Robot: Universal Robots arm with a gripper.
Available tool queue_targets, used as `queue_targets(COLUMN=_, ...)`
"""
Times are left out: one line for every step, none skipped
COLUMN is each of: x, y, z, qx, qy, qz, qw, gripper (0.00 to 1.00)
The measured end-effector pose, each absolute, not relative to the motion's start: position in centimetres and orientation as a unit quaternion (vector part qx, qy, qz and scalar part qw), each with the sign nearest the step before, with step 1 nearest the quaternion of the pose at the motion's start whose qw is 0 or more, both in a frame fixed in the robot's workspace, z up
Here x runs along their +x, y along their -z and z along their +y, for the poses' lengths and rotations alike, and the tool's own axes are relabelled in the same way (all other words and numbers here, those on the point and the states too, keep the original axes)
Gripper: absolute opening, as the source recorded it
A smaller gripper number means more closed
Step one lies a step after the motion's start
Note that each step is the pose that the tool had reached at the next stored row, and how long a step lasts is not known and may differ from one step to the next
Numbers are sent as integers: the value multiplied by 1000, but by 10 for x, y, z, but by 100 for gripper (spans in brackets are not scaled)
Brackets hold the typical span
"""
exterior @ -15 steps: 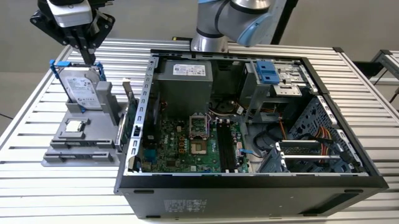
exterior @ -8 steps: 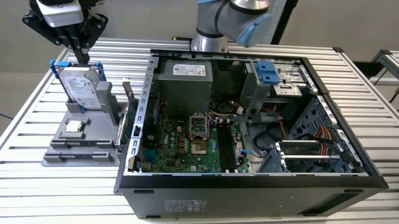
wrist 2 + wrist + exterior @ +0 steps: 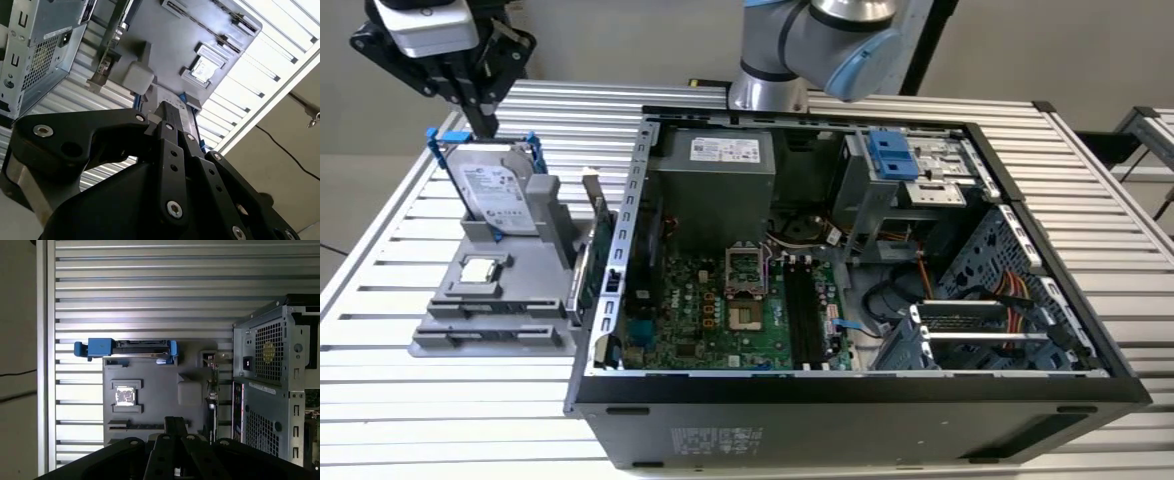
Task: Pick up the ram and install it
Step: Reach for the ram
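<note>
Exterior view: gripper [image 3: 486, 128], closed and empty, hangs above hard drive [image 3: 498, 190]; ram [image 3: 595, 195] lies in holder beside case [image 3: 854, 410].

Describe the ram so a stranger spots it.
At the exterior view's left of the open computer case sits a grey holder. The ram is a long thin dark stick lying in a slot at the holder's front, unlike the boxy blue-framed drive and flat square chip.

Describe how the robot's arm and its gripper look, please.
The arm is made of silver-grey round tubes with a light blue cap at a joint. The gripper is black, with jointed links held by small silver screws; a white and grey box sits above it.
</note>
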State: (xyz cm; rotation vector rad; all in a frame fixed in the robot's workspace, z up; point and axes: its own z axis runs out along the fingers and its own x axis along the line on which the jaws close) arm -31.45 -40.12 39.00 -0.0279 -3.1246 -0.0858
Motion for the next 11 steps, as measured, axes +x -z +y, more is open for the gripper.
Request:
queue_targets(x=-316, y=-390, z=-401, qx=-9, qy=27, qz=-1000, qw=8, gripper=0)
queue_targets(x=-317, y=-390, z=-401, qx=-9, qy=27, qz=-1000, qw=8, gripper=0)
queue_targets(x=-319, y=-390, z=-401, qx=-9, qy=27, qz=-1000, qw=8, gripper=0)
queue_targets(x=-320, y=-390, z=-401, qx=-9, qy=27, qz=-1000, qw=8, gripper=0)
queue_targets(x=-322, y=-390, z=-401, qx=-9, qy=27, qz=-1000, qw=8, gripper=0)
queue_targets(x=-323, y=-390, z=-401, qx=-9, qy=27, qz=-1000, qw=8, gripper=0)
queue_targets(x=-325, y=-390, z=-401, qx=-9, qy=27, qz=-1000, qw=8, gripper=0)
queue_targets(x=-326, y=-390, z=-401, qx=-9, qy=27, qz=-1000, qw=8, gripper=0)
queue_targets(x=-328, y=-390, z=-401, qx=-9, qy=27, qz=-1000, qw=8, gripper=0)
queue_targets(x=-329, y=-390, z=-401, qx=-9, qy=27, qz=-1000, qw=8, gripper=0)
queue_targets(x=-331, y=-390, z=-401, qx=-9, qy=27, qz=-1000, qw=8, gripper=0)
